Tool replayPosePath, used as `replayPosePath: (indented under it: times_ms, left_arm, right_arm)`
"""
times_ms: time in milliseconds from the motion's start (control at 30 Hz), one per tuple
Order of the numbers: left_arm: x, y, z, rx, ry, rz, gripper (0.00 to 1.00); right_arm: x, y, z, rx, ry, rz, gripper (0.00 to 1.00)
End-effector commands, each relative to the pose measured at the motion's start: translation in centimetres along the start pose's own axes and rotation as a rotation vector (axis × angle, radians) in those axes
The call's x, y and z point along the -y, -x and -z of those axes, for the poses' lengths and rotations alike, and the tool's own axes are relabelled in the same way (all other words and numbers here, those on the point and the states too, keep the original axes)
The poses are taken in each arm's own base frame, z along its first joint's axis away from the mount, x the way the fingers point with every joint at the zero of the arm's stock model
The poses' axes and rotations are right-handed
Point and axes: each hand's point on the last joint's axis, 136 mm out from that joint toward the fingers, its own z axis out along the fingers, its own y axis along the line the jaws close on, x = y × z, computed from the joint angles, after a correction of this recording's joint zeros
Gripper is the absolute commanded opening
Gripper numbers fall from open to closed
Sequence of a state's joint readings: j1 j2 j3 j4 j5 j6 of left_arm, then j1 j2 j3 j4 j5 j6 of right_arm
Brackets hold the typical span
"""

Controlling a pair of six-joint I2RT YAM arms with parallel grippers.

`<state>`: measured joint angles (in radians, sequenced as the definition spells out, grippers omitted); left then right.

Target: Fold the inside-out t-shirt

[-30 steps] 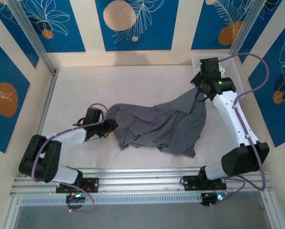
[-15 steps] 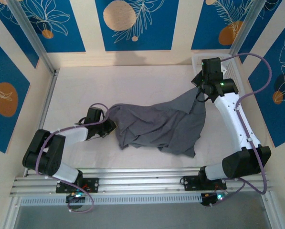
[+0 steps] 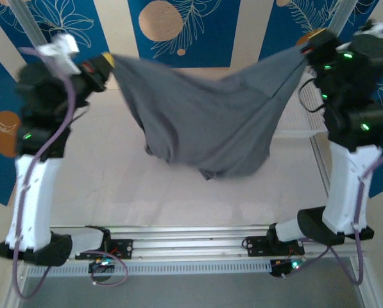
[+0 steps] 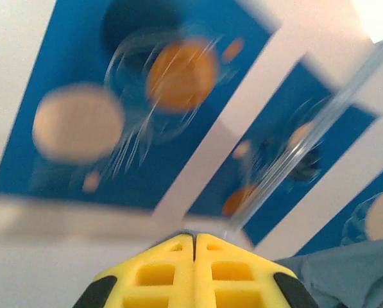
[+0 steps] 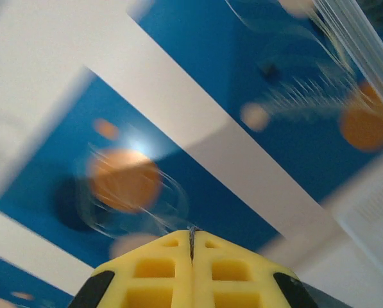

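**Shirt lifted off the table, strung between two raised arms**

Half a second ago only the left arm was low and the inside-out t-shirt [image 3: 204, 115] lay crumpled on the table [image 3: 114, 186]. Both arms have since swung up, and the shirt has gone with them.

At the left of the top view, the left arm [image 3: 34, 186] stands nearly upright. The left gripper [image 3: 105, 63] is high in front of the blue patterned wall panels [image 3: 178, 32], pinching the shirt's left upper corner. On the left wrist camera its yellow fingers [image 4: 159, 273] are pressed together with only a thin seam between them, and a fold of grey cloth [image 4: 335, 276] trails off at the lower right.

In the middle, the shirt hangs as a wide, sagging sheet. Its top edge dips between the two holds, and its lowest bunched part dangles above the table; whether it touches the surface cannot be told. The frame is motion-blurred.

At the right, the right arm [image 3: 345, 179] is also raised. The right gripper [image 3: 310, 46] clamps the shirt's other upper corner. On the right wrist camera its yellow fingers [image 5: 226, 276] are likewise closed tight against each other.
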<state>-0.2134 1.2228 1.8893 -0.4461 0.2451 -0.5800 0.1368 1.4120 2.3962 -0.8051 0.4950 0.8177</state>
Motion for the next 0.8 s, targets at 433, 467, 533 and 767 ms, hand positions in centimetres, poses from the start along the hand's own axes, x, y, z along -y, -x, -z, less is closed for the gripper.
replayPosePath:
  times_ms: [433, 467, 533, 767]
  left_arm:
    - [2.0, 6.7, 12.8, 0.343, 0.175, -0.233, 0.00]
    - [2.4, 7.1, 13.5, 0.368, 0.164, -0.239, 0.00]
    - [2.9, 7.8, 14.7, 0.418, 0.161, -0.247, 0.00]
    - [4.5, 9.5, 17.3, 0.509, 0.142, -0.270, 0.00]
  right_arm:
    - [-6.9, 10.4, 13.0, 0.299, 0.394, -0.226, 0.00]
    - [-7.7, 10.6, 13.6, 0.293, 0.439, -0.233, 0.00]
    - [-8.1, 11.3, 14.6, 0.311, 0.481, -0.278, 0.00]
    - [-7.8, 13.4, 16.4, 0.403, 0.475, -0.301, 0.00]
